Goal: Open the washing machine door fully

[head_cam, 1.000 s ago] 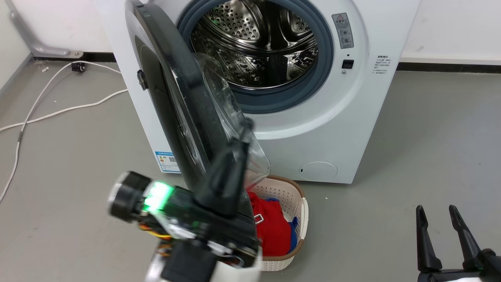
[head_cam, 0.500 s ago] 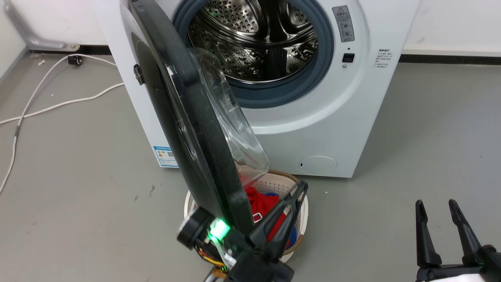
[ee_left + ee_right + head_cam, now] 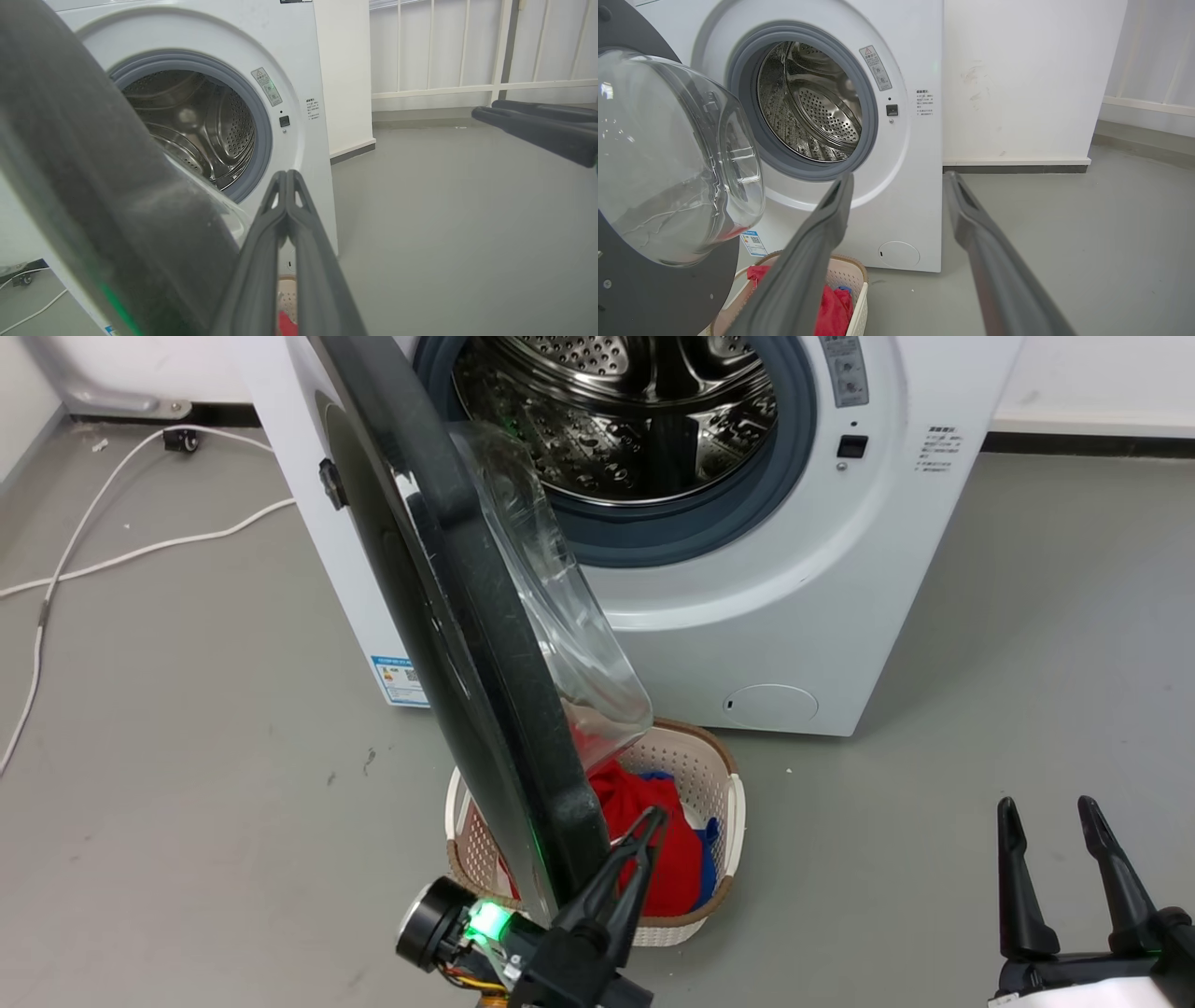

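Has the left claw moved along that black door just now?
Yes: the left gripper has drawn back from the glass bowl to the lower rim of the washing machine door.

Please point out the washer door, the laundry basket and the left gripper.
washer door (image 3: 481, 607), head view, black edge band.
laundry basket (image 3: 736, 817), head view, right rim.
left gripper (image 3: 652, 819), head view, shut fingertips.

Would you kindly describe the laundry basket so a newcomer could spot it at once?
Find the white washing machine. On the floor in front of it, beneath the open black door, stands a white perforated basket with a brown rim; unlike anything nearby, it holds red and blue clothes.
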Available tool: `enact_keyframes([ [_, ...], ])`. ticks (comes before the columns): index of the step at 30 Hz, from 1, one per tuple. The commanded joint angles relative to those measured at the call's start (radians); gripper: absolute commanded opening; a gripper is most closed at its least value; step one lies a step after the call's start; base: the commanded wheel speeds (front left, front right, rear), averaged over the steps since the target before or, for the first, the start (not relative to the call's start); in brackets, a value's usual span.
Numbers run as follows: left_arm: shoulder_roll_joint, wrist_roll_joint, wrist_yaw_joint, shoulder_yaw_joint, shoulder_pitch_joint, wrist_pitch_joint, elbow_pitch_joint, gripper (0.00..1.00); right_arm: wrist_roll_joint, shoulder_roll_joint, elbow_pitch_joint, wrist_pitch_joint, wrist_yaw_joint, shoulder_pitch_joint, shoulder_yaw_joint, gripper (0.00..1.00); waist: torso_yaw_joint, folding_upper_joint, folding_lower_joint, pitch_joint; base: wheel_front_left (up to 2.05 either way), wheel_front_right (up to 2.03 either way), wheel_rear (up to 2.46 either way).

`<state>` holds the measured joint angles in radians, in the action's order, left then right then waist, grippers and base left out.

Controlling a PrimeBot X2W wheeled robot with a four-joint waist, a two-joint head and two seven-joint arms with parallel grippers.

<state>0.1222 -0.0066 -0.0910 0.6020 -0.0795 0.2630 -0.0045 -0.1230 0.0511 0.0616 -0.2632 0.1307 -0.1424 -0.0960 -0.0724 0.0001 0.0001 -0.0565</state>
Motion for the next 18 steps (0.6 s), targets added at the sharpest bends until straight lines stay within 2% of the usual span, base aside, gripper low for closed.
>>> enact_keyframes([
  [1, 0.004, -0.007, -0.009, -0.011, 0.013, 0.003, 0.01, 0.0, 0.005, -0.001, 0.002, -0.002, 0.0, 0.014, -0.004, 1.0, -0.009, -0.0001, -0.0001, -0.008, 0.0, 0.0, 0.0],
  [18, 0.06, -0.058, -0.103, -0.144, 0.115, -0.001, -0.005, 0.0, -0.001, -0.001, -0.007, -0.002, 0.0, -0.007, 0.002, 1.0, -0.103, -0.0001, -0.0001, -0.007, 0.0, 0.0, 0.0],
])
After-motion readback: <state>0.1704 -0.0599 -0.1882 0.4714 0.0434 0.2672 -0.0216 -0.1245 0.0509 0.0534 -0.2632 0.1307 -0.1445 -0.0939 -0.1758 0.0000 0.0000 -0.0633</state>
